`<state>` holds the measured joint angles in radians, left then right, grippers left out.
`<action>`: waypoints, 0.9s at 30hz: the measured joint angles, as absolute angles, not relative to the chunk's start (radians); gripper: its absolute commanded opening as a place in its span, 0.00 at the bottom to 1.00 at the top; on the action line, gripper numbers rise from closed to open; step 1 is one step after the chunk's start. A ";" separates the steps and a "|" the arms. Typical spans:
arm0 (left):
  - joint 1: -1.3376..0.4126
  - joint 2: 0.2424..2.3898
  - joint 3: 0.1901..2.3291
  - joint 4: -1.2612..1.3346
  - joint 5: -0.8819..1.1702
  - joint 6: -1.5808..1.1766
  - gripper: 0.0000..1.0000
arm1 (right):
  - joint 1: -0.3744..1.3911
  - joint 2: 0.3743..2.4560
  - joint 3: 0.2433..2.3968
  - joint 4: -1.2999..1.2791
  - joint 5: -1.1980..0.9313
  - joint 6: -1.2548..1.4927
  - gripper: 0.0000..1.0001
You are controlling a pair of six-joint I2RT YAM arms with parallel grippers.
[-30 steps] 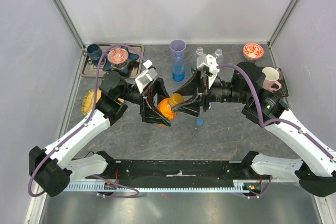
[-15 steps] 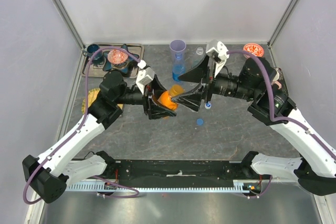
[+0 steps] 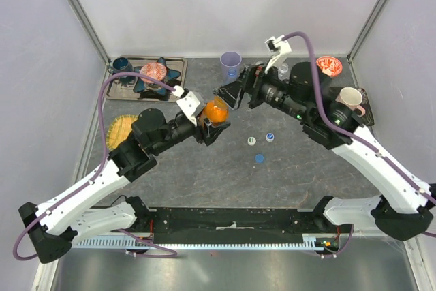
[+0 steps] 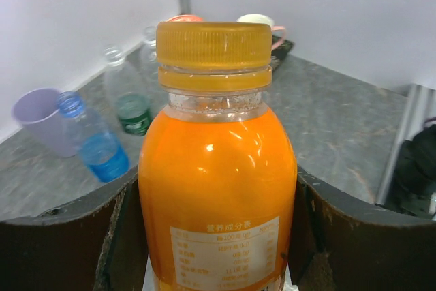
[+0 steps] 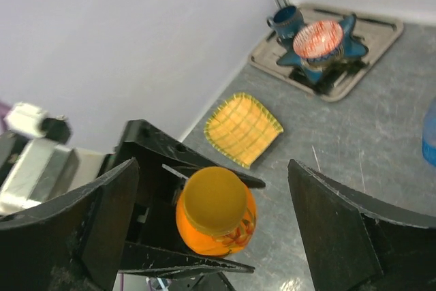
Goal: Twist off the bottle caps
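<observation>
My left gripper [image 3: 208, 125] [image 4: 216, 176] is shut on the short orange bottle [image 3: 216, 110] [image 4: 216, 189] and holds it above the table. Its orange cap [image 4: 214, 47] [image 5: 214, 199] sits on the neck. My right gripper [image 3: 229, 96] [image 5: 213, 167] is open and hangs over the cap without touching it, its fingers [image 5: 88, 223] wide on both sides. A white and green cap [image 3: 251, 141] and two blue caps [image 3: 270, 137] [image 3: 259, 158] lie loose on the table. The blue-label bottle [image 4: 92, 141], green-label bottle [image 4: 129, 100] and plain clear bottle [image 4: 151, 37] stand at the back.
A purple cup [image 3: 230, 63] [image 4: 37, 117] stands at the back centre. A tray [image 3: 178, 60] [image 5: 381, 39] with dishes is at the back left, with a yellow woven plate [image 3: 119, 127] [image 5: 244, 129] in front of it. A pink mug [image 3: 352, 100] and a red bowl [image 3: 328, 66] are at the right.
Both arms have moved toward the back. My right gripper has come off the orange cap and opened wide. The loose caps on the table are now uncovered.
</observation>
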<state>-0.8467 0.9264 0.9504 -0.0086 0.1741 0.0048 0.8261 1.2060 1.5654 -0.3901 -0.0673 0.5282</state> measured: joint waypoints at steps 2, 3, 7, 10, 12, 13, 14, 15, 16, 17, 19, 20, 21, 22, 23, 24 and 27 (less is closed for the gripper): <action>-0.859 0.927 0.947 -0.016 0.102 0.025 0.35 | 0.831 1.240 1.565 -0.403 -0.047 0.551 0.93; -0.862 0.927 0.945 -0.017 0.076 0.032 0.35 | 0.834 1.251 1.565 -0.408 -0.042 0.558 0.92; -0.871 0.928 0.942 -0.021 0.008 0.052 0.34 | 0.851 1.289 1.565 -0.422 -0.026 0.577 0.86; -0.873 0.928 0.942 -0.021 -0.016 0.061 0.34 | 0.857 1.302 1.566 -0.424 -0.024 0.584 0.79; -0.873 0.928 0.942 -0.021 -0.027 0.064 0.34 | 0.860 1.307 1.566 -0.424 -0.023 0.588 0.76; -0.873 0.928 0.942 -0.021 -0.029 0.066 0.34 | 0.860 1.309 1.566 -0.424 -0.022 0.590 0.74; -0.875 0.928 0.942 -0.021 -0.032 0.068 0.34 | 0.860 1.310 1.566 -0.424 -0.020 0.591 0.73; -0.876 0.928 0.942 -0.021 -0.034 0.069 0.34 | 0.860 1.310 1.566 -0.424 -0.019 0.591 0.73; -0.877 0.928 0.941 -0.021 -0.036 0.070 0.34 | 0.860 1.310 1.566 -0.422 -0.015 0.592 0.72; -0.878 0.928 0.941 -0.021 -0.037 0.070 0.34 | 0.860 1.310 1.566 -0.421 -0.009 0.595 0.72; -0.878 0.928 0.939 -0.021 -0.043 0.072 0.34 | 0.860 1.310 1.565 -0.419 -0.001 0.596 0.69; -0.878 0.927 0.938 -0.021 -0.045 0.072 0.34 | 0.860 1.310 1.565 -0.418 0.001 0.598 0.68; -0.878 0.928 0.937 -0.022 -0.046 0.072 0.34 | 0.860 1.310 1.564 -0.416 0.002 0.598 0.67; -0.878 0.928 0.935 -0.022 -0.047 0.072 0.34 | 0.860 1.310 1.563 -0.413 0.003 0.599 0.62; -0.878 0.928 0.933 -0.022 -0.048 0.072 0.34 | 0.860 1.310 1.562 -0.411 0.005 0.599 0.59; -0.879 0.928 0.931 -0.022 -0.048 0.072 0.34 | 0.860 1.310 1.561 -0.411 0.006 0.599 0.56; -0.879 0.928 0.927 -0.022 -0.049 0.072 0.34 | 0.860 1.310 1.557 -0.407 0.006 0.600 0.40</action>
